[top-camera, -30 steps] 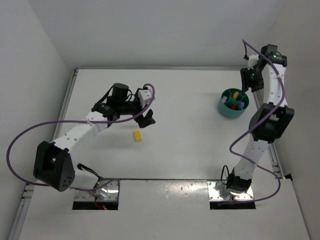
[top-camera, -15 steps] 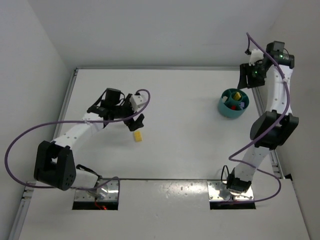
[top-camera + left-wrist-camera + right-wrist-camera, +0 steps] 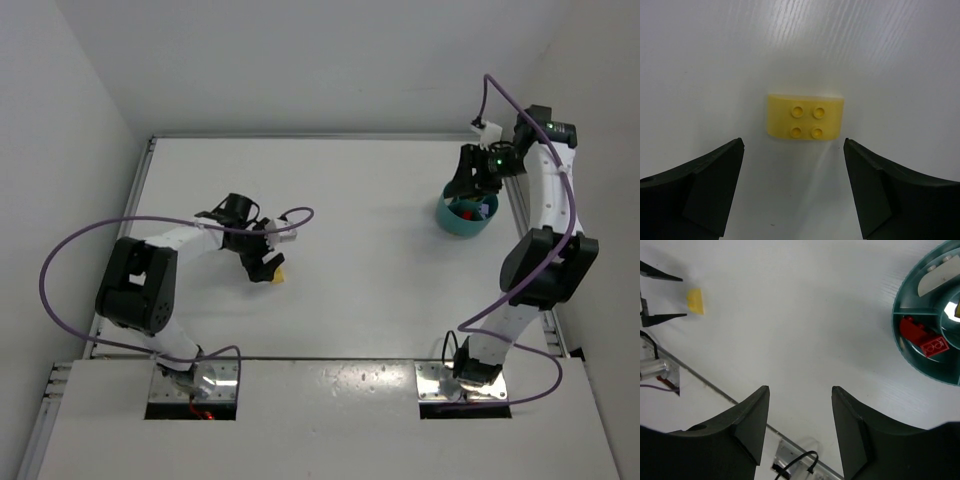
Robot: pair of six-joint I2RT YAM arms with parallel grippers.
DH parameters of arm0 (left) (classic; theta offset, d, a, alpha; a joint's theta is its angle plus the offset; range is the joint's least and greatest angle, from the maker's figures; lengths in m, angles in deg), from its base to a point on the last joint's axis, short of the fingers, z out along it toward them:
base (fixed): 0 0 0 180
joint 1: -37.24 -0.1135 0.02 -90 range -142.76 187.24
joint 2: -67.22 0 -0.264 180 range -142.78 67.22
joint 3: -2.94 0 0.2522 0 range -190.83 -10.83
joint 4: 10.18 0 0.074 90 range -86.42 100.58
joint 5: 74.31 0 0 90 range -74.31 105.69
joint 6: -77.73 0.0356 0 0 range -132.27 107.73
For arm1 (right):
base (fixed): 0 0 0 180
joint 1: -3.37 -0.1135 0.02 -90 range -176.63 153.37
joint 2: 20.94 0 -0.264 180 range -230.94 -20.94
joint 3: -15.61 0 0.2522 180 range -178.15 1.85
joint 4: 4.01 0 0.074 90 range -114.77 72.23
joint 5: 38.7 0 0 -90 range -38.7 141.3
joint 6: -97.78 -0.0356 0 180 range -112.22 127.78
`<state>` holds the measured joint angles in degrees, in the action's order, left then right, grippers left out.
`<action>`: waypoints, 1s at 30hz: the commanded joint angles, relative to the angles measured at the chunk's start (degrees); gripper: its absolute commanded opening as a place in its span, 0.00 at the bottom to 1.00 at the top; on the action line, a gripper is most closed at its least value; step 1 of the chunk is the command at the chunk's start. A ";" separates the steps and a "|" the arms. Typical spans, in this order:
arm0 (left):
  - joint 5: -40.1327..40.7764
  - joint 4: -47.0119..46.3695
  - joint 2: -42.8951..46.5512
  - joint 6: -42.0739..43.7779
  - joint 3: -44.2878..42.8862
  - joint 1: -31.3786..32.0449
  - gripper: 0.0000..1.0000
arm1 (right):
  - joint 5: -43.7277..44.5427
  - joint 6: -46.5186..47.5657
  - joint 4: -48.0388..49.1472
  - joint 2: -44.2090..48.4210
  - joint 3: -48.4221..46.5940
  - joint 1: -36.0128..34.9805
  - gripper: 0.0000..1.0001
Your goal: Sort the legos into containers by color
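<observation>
A plain white table (image 3: 380, 300) is seen, closed in by white walls (image 3: 300, 60) at the back and at both sides. Its surface is matte, with a faint grain visible in the left wrist view.

A single yellow lego (image 3: 805, 117) is found lying flat on the table left of centre, studs up, four studs grouped at its middle. In the left wrist view its long axis is laid side to side, across the gap between the fingers. The left gripper (image 3: 793, 145) is held low over it with jaws spread wide, one finger at each end of the brick and neither touching it.

The teal bowl (image 3: 462, 224) is placed at the far right of the table. Red legos (image 3: 922, 337) are seen in one compartment and a cream piece (image 3: 937, 280) in another. The right gripper (image 3: 468, 180) is held above the bowl's left rim, jaws apart and nothing between them.

Compared with a second ago, the left gripper has been brought down from high above the brick to just over it, the brick has been left unmoved, and the right gripper has been shifted leftward over the bowl.
</observation>
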<state>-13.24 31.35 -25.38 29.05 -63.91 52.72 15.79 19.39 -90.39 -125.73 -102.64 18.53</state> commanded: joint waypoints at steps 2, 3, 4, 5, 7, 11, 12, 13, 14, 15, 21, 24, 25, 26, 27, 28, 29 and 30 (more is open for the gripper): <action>0.10 -0.87 -1.62 1.31 -1.15 -0.02 0.87 | -2.47 -0.54 0.20 0.73 -0.28 -0.13 0.54; -0.42 -0.87 -1.62 1.31 -1.15 -0.02 0.87 | -2.46 -0.54 0.20 0.73 -0.28 -0.13 0.54; -1.30 -0.87 -1.01 2.00 -0.63 -0.02 0.87 | -2.46 -0.54 0.20 0.73 -0.28 -0.13 0.54; -1.83 -0.87 1.08 4.10 -0.01 -0.02 0.87 | -2.46 -0.54 0.20 0.73 0.24 -0.13 0.54; -2.54 0.26 3.20 7.53 1.30 -0.02 0.87 | -2.46 -0.54 0.20 0.73 0.25 -0.13 0.54; -6.84 12.11 6.20 34.43 1.31 -1.77 0.85 | -3.60 -0.02 -0.33 0.20 0.25 -0.65 0.54; -6.84 13.70 6.81 37.66 1.31 -1.77 0.85 | -3.60 -0.02 -0.33 0.20 0.25 -0.66 0.54; -6.06 16.33 6.82 40.74 1.31 -1.77 0.86 | -3.60 -0.02 -0.33 0.20 0.25 -0.66 0.54; -5.44 17.40 6.82 43.55 0.53 -1.77 0.87 | -4.13 -0.02 -0.33 0.20 0.25 -0.66 0.54; -4.57 18.36 6.82 48.63 0.52 -1.77 0.87 | -4.13 -0.02 -0.33 0.20 0.25 -0.66 0.54; -2.01 21.19 5.24 63.24 -1.76 -1.77 0.87 | -4.13 -0.02 -0.33 0.20 0.77 -0.66 0.54; -2.71 21.19 4.28 65.99 -4.21 -1.16 0.83 | -4.13 -0.02 -0.33 0.20 0.78 -0.66 0.54; -3.32 21.19 2.70 65.99 -5.27 -0.64 0.81 | -4.13 -0.02 -0.33 0.20 0.78 -0.66 0.54; -3.33 23.27 1.47 67.21 -6.50 0.06 0.81 | -4.13 -0.02 -0.33 0.20 0.78 -0.66 0.54; -2.55 24.86 0.15 68.36 -9.21 1.12 0.80 | -4.13 -0.02 -0.33 -0.32 0.78 -0.66 0.54; -2.54 26.36 -2.47 69.85 -10.45 1.82 0.80 | -4.13 -0.02 -0.33 -0.32 0.78 -0.66 0.54; -1.93 29.24 -3.72 70.64 -11.60 2.44 0.80 | -4.13 -0.02 -0.33 -0.32 0.78 -0.66 0.54; -1.92 30.23 -4.78 71.26 -13.26 3.49 0.78 | -4.13 -0.02 -0.33 -0.32 0.78 -0.66 0.54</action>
<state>-13.53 54.80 -27.41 93.47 -73.68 53.93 13.54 18.93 -90.52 -125.88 -101.96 18.20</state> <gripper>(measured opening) 0.790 0.538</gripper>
